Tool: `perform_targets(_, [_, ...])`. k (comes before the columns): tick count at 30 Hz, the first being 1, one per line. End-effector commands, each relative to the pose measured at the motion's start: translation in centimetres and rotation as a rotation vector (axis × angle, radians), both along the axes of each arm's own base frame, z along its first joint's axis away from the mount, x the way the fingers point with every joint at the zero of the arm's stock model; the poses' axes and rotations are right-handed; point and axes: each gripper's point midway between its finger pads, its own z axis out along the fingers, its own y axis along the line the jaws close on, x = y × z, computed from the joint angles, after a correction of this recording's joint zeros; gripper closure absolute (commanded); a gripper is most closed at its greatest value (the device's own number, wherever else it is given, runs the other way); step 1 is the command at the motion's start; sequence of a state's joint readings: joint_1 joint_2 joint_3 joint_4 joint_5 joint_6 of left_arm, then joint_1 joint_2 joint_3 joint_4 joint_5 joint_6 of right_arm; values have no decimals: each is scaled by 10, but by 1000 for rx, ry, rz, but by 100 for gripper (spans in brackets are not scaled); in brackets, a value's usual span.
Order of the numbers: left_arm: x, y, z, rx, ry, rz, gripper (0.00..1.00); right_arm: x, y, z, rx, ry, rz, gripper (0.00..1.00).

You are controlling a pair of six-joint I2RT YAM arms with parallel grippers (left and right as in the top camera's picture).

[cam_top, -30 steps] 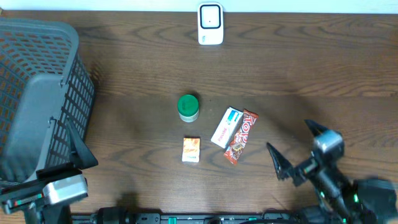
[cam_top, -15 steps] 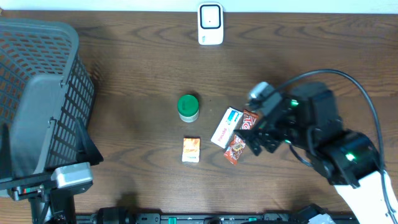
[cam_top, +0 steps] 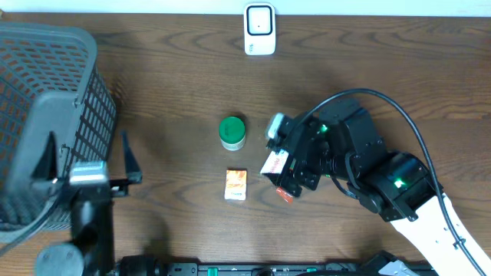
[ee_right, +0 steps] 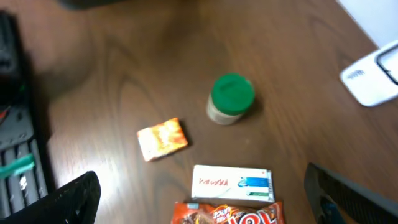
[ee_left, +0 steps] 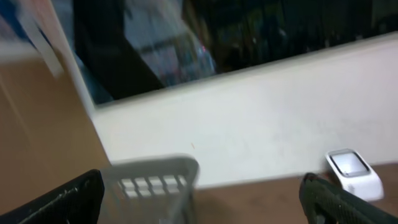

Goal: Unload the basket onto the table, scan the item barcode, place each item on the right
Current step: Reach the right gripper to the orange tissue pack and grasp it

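Right tool (ee_right: 202, 179) wide, empty, directly over white box (ee_right: 231, 185); long axis lying finger to finger; left tool (cam_top: 88, 149) wide, well apart

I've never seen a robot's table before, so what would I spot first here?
The big black-and-white right robot arm grabs the eye, hanging over a white cardboard carton and a red snack wrapper at mid-table. Next come the tall grey plastic mesh basket at the left edge and the small green-lidded jar in the middle.
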State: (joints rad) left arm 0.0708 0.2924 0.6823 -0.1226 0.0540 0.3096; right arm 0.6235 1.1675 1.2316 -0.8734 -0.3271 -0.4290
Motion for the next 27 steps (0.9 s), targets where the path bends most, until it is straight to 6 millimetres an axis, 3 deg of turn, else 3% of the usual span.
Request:
perform_targets(1, [15, -1, -33, -107, 47, -25, 0, -12, 10, 7, 3, -36, 117, 1])
perform_targets(5, [27, 0, -68, -113, 118, -20, 0, -17, 19, -8, -48, -20, 173, 1])
perform_targets(11, [37, 1, -120, -121, 223, -15, 0, -24, 45, -61, -164, 88, 288, 1])
perform_targets(16, [40, 1, -137, -123, 253, -14, 0, -17, 51, -97, -241, 159, 290, 1])
perform_targets(21, [45, 2, -150, -123, 243, -14, 0, -12, 57, -121, -274, 205, 293, 1])
perform_targets(27, [47, 3, -189, -128, 318, -3, 0, -11, 66, -143, -300, 235, 312, 1])
